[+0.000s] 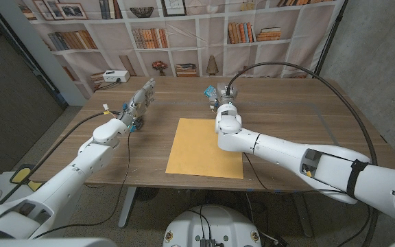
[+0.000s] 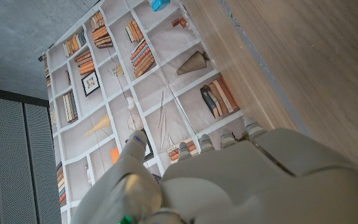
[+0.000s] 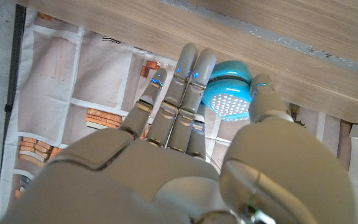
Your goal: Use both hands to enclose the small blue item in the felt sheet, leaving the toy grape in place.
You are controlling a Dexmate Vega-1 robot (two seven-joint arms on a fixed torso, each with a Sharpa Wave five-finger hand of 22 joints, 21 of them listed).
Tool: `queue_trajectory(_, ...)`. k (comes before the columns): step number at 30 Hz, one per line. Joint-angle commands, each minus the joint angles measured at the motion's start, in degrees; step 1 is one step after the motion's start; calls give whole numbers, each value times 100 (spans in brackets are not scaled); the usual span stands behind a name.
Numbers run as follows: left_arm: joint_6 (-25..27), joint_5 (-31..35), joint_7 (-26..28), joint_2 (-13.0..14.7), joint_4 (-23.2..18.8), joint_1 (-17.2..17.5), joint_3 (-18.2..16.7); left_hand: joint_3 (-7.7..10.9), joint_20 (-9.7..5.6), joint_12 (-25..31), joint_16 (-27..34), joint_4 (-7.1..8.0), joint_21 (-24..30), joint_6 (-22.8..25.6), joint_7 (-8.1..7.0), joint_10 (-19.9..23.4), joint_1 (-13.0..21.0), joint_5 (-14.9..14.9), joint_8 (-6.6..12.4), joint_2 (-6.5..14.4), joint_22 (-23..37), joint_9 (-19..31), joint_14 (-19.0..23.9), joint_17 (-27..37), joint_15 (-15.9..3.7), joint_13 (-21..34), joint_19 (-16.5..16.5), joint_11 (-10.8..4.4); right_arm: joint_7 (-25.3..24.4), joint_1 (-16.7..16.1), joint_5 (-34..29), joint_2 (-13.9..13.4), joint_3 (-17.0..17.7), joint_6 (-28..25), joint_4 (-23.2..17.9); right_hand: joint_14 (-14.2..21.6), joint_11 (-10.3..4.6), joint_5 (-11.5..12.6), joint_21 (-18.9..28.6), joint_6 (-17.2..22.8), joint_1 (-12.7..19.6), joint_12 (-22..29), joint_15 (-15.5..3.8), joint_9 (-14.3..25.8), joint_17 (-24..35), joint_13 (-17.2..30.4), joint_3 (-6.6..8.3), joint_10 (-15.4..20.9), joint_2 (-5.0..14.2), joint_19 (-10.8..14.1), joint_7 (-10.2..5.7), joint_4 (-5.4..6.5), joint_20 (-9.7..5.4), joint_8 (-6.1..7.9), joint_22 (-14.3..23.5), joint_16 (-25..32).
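- The small blue item (image 3: 227, 99) is seen between the thumb and fingers of the right hand (image 1: 219, 100), beyond the far edge of the felt sheet (image 1: 206, 147); from the right wrist view it is judged to be pinched or about to be pinched, though full contact cannot be confirmed.
- The felt sheet is seen lying flat and unfolded on the surface (image 1: 286, 110), with nothing on it, so no wrapping is judged to be done.
- What is left, by judgement: the blue item is to be brought onto the sheet, and the sheet folded over it with both hands.
- The left hand (image 1: 140, 101) is held raised near the left far part of the surface, fingers extended and apart, with nothing gripped.
- The toy grape cannot be made out with certainty; a small dark object just beside the left wrist is part of the robot's own wrist hardware.
- Open room is seen on all sides of the sheet; its near edge lies close to the surface's front edge, so little margin is judged there.
- The right forearm is seen crossing over the sheet's right side.
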Motion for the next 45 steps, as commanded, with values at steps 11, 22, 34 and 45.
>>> queue_trajectory(11, -145, 59, -252, -23, 18, -109, 113, 44, 73, 0, 23, 6, -3, -50, -51, -144, -11, 24, -9, 24, 28, 15, -191, 26, 42, 26, -479, -9, 108, -761, -361, -1474, -36, -300, -2579, -170, -118, -14, -18, 2345, 973, 57, -409, 73, 66, 1, 484, -90, 978, -110, -284, 528, 14, 293, 6, -199)
queue_trajectory(22, -152, 102, -334, -30, -39, -145, 183, 51, 63, -1, 25, 7, -7, -68, -49, -144, -19, 24, -12, 16, 28, 15, -186, 25, 38, 26, -490, -8, 403, -1058, -836, -1631, -87, -857, -3259, -164, -90, -3, -35, 2406, 1037, 89, -437, 93, 70, -57, 552, -37, 955, -171, -242, 474, 32, 307, 1, -294)
queue_trajectory(34, -184, 117, -481, -94, 99, -269, 262, 63, 59, -12, 9, 6, -14, -104, -51, -174, -21, 25, -19, 16, 29, 15, -229, 25, 42, 27, -507, -6, 2948, -1912, -3447, -623, 118, -1883, -3283, 86, 71, -12, -129, 2817, 1397, 448, -365, 282, 14, 25, 909, 452, 713, -398, 90, 281, 111, 478, -23, -466)
queue_trajectory(45, -199, 147, -561, -139, 259, -385, 317, 81, 42, -19, 7, 0, -26, -163, -48, -208, -17, 24, -25, 17, 30, 17, -256, 24, 36, 30, -540, -4, 4817, -2629, -5286, 428, 758, -1883, -2752, 160, 222, 34, -243, 2962, 1600, 506, -239, 327, 73, -68, 1081, 577, 597, -629, 263, 258, 174, 455, -41, -475)
